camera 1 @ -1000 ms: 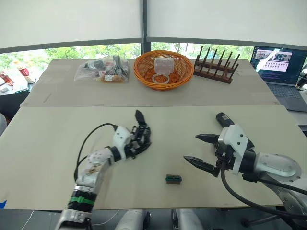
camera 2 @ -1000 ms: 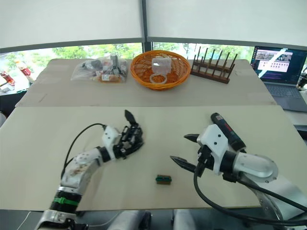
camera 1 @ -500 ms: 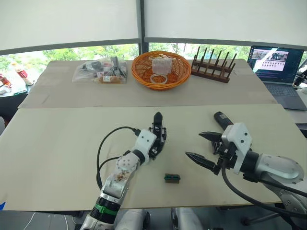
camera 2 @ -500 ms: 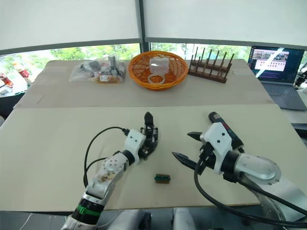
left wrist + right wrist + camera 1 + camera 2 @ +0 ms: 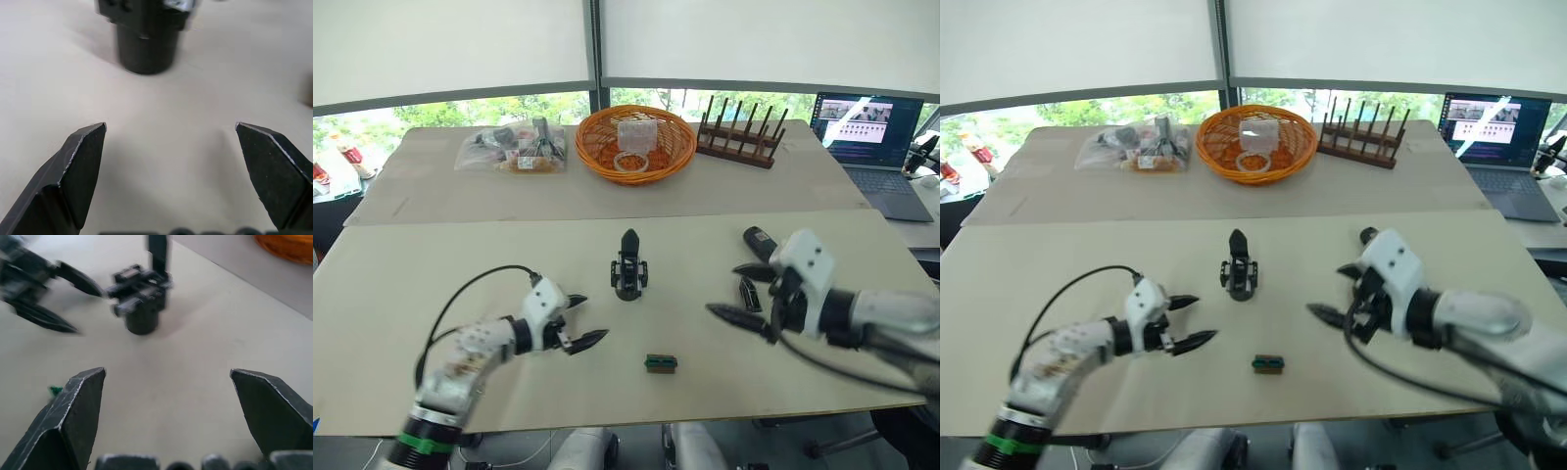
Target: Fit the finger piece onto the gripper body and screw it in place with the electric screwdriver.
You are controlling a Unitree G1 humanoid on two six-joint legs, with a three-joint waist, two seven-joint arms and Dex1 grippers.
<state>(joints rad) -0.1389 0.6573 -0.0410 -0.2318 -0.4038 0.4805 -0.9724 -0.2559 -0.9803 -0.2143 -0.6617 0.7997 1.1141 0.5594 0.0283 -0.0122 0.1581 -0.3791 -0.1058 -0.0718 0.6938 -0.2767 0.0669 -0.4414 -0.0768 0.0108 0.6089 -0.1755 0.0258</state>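
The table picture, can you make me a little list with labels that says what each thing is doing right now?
gripper body: stands upright on the near table, its one finger pointing up, nothing touching it
left gripper: open, empty, to the robot's left of the gripper body
right gripper: open, empty, to the robot's right of the gripper body
finger piece: lies flat on the table by the right gripper
electric screwdriver: lies on the table, partly hidden behind the right gripper
small green-and-brown block: lies near the front edge
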